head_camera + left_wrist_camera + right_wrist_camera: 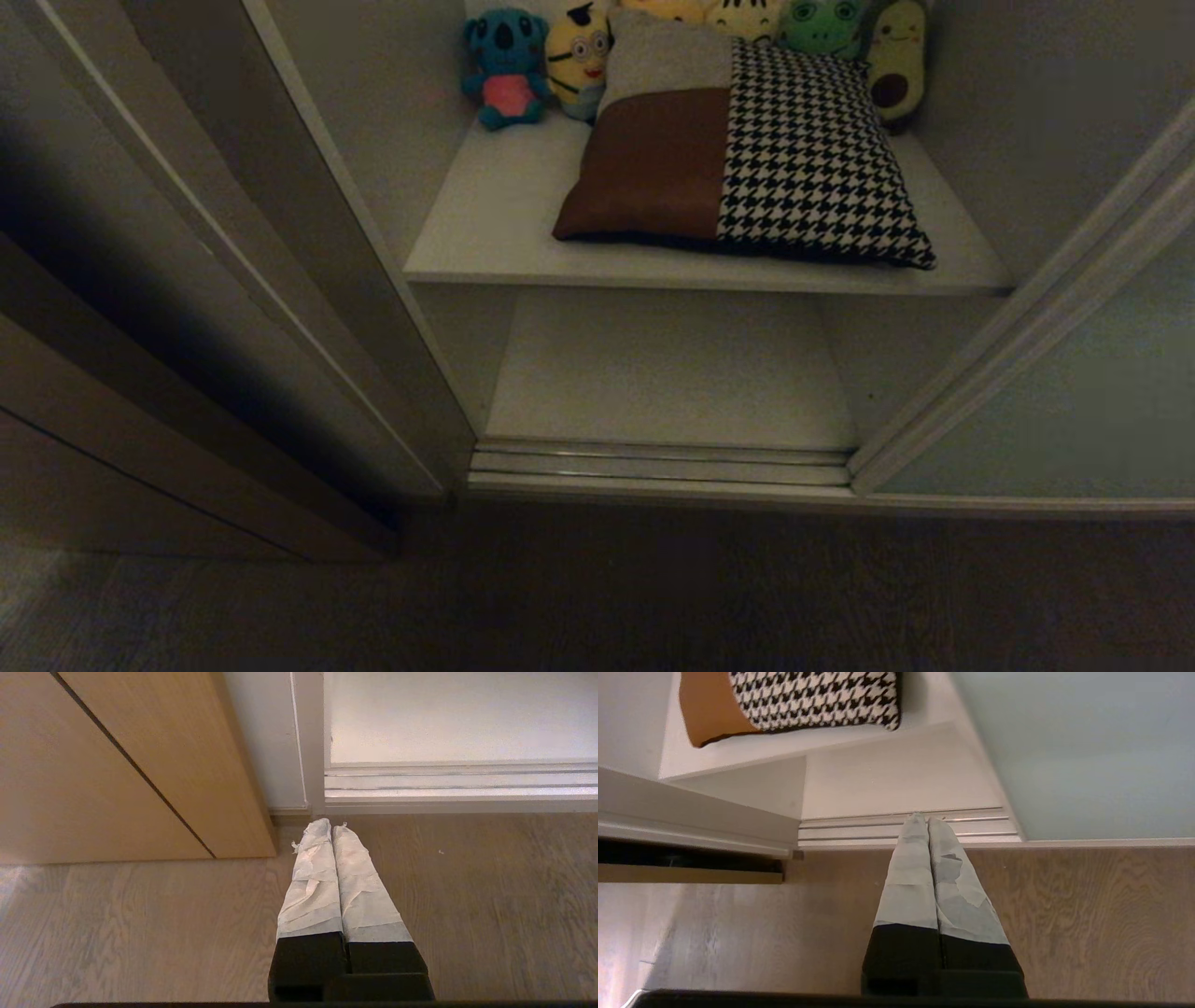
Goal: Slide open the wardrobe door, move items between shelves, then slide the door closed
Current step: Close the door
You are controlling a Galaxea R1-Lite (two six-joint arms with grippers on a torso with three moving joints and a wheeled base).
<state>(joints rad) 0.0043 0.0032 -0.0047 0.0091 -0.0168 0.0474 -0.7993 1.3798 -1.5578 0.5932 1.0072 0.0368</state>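
Sliding wardrobe door (1074, 411): pale grey-green matte panel, thin silver frame.

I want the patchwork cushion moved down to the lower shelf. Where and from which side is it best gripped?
Grip the cushion at its front right houndstooth corner, coming from the open front of the wardrobe. That corner reaches close to the upper shelf's front edge, and plush toys crowd the back. The right tool faces the opening, shut, and would need to open first.

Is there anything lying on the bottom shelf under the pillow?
No, the lower shelf shows only bare board, while the pillow lies on the shelf above.
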